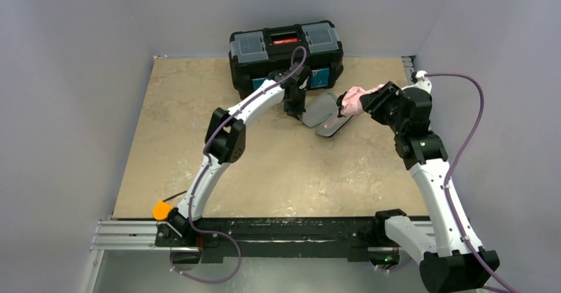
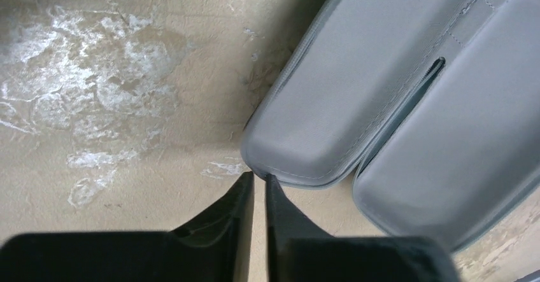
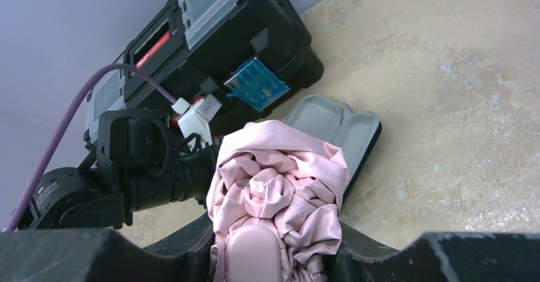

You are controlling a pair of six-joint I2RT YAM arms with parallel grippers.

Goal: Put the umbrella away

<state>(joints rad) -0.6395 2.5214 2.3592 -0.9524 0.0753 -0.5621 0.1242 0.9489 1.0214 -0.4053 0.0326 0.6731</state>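
Gripping the umbrella by its bunched fabric, the right fingers hold it just beside the open grey case; soft, light, probably best squeezed around its stiff core; the left fingers sit nearly closed at the case's rim

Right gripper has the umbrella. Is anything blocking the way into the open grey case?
Nothing visible does. The umbrella, held in the right gripper, is close by the open grey case, whose two halves show bare. The left gripper sits at the case's edge, off the opening.
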